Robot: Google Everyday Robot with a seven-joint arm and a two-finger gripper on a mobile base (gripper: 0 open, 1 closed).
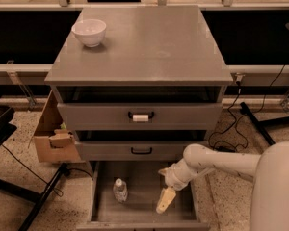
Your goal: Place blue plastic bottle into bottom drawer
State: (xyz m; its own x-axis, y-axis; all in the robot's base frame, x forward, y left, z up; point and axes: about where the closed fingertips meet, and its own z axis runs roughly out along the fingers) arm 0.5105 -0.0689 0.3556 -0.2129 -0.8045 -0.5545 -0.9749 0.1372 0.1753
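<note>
While clear plastic bottle (119, 190) stands in flat grey bottom drawer (140, 179), pincer (163, 185) alongside, splayed wide.

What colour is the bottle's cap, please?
White, camera view; the bottle stands in the bottom drawer, the gripper beside it.

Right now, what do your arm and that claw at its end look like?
The arm is a smooth white tube with rounded joints, widening into a white shell at the right edge. The gripper, over the bottom drawer, has two tapered, pale tan fingers. No cables show on it.
</note>
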